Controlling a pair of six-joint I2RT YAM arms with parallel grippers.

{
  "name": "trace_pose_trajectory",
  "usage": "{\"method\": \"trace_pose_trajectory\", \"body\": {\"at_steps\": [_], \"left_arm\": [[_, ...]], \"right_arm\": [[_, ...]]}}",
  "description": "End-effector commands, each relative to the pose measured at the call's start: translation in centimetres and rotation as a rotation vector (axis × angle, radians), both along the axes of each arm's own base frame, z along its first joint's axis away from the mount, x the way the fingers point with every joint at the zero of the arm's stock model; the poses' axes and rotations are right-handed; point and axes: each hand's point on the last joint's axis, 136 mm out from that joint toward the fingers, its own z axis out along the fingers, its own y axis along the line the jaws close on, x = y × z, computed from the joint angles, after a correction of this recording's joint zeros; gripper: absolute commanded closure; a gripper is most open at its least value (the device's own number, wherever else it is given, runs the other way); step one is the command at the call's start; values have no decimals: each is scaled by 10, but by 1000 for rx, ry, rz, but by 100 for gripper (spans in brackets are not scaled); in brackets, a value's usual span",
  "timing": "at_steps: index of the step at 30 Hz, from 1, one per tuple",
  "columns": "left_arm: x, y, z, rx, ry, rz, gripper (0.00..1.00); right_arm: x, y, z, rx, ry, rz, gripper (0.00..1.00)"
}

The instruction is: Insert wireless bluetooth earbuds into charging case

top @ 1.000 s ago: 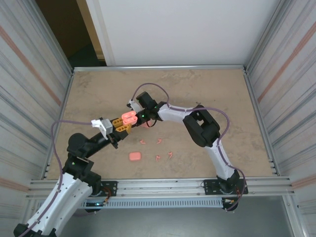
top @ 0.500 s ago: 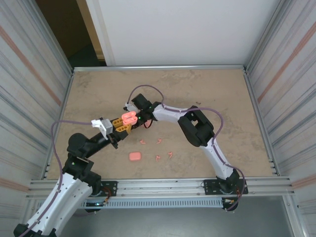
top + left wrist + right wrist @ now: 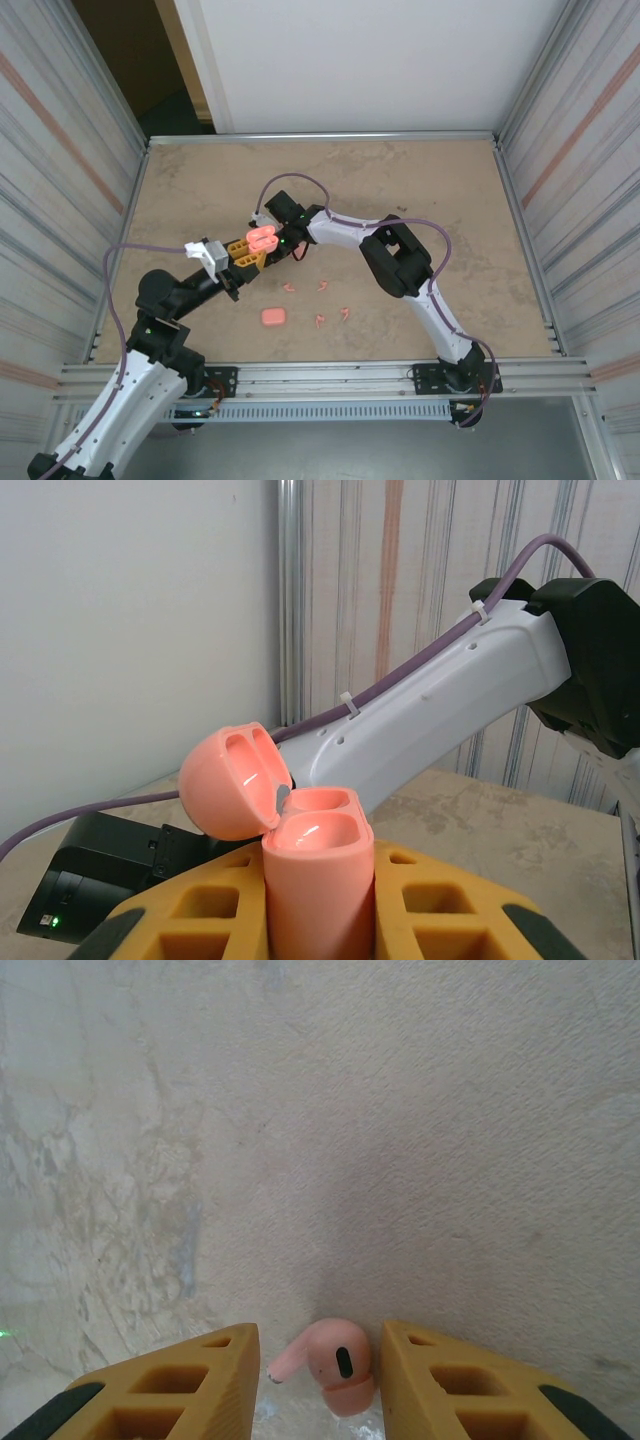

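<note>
My left gripper (image 3: 250,250) is shut on an open pink charging case (image 3: 262,238) and holds it upright above the table. In the left wrist view the case body (image 3: 318,880) stands between the yellow fingers (image 3: 450,910). Its lid (image 3: 232,780) is tipped back to the left, and both wells are empty. My right gripper (image 3: 281,237) is low over the table, well below the case. In the right wrist view a pink earbud (image 3: 335,1360) sits between its fingers (image 3: 190,1380), the bud against the right finger and the stem reaching toward the left one. Several loose earbuds (image 3: 324,285) lie on the table.
A second pink case (image 3: 273,316), closed, lies on the table near the front, with earbuds (image 3: 320,320) just to its right. The right arm (image 3: 430,710) crosses behind the open case. Striped walls enclose the table (image 3: 420,180) on both sides.
The right arm has moved down a little, bringing its gripper closer to the table. The left arm and the case have stayed in place.
</note>
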Motion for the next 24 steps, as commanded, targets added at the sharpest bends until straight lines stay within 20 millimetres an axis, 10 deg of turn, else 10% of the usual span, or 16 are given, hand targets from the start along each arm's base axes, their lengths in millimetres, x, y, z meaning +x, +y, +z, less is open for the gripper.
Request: {"method": "trace_pose_trajectory", "body": {"at_steps": [1,24], "left_arm": [[-1,3,19,-10,-67,17,100],[2,3,17,0,-62,22,100]], "right_arm": [[-11,-1,-8,-31,17,45,64],[-11,-4,-29,-96,-2,45,69]]}}
